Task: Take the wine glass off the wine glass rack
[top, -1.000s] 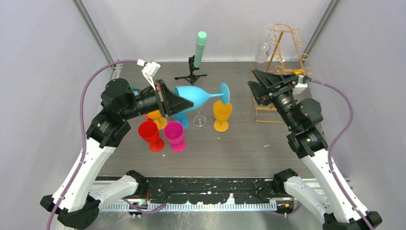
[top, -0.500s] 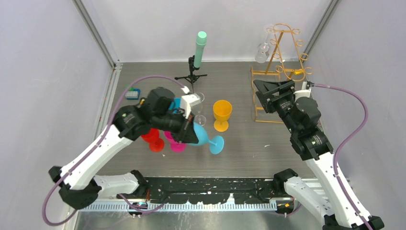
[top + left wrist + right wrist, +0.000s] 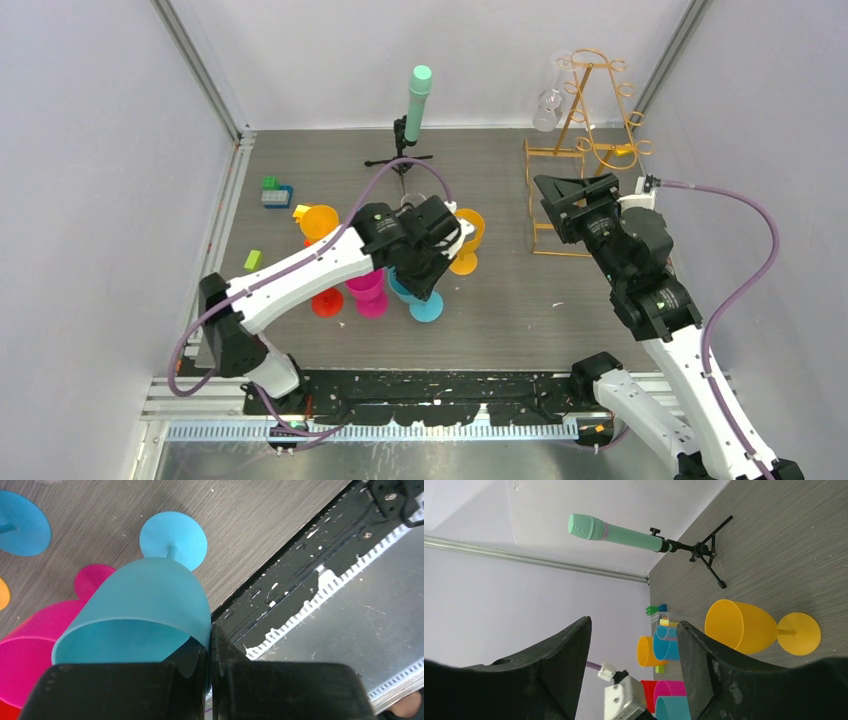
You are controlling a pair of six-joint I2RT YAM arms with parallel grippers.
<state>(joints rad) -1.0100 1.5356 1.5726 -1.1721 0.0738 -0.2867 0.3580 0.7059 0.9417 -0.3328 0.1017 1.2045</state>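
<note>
The gold wire wine glass rack (image 3: 592,110) stands at the back right. A clear wine glass (image 3: 548,104) hangs upside down from its left hooks. My right gripper (image 3: 566,196) is open and empty, just in front of the rack's base; its dark fingers (image 3: 696,660) frame the right wrist view (image 3: 634,625). My left gripper (image 3: 424,268) is shut on the rim of a blue plastic goblet (image 3: 145,597), which stands nearly upright with its foot (image 3: 427,306) at the table. In the left wrist view the gripper (image 3: 210,636) pinches the goblet's wall.
An orange goblet (image 3: 464,240), a magenta goblet (image 3: 368,290), a red goblet (image 3: 325,298) and a second orange goblet (image 3: 320,222) crowd the middle. A black tripod with a mint-green cylinder (image 3: 415,100) stands at the back. Small blocks (image 3: 272,190) lie at the left.
My left arm has swung the blue goblet from lying tilted in the air to the right and down, turning it upright near the magenta goblet. My right gripper has shifted slightly.
</note>
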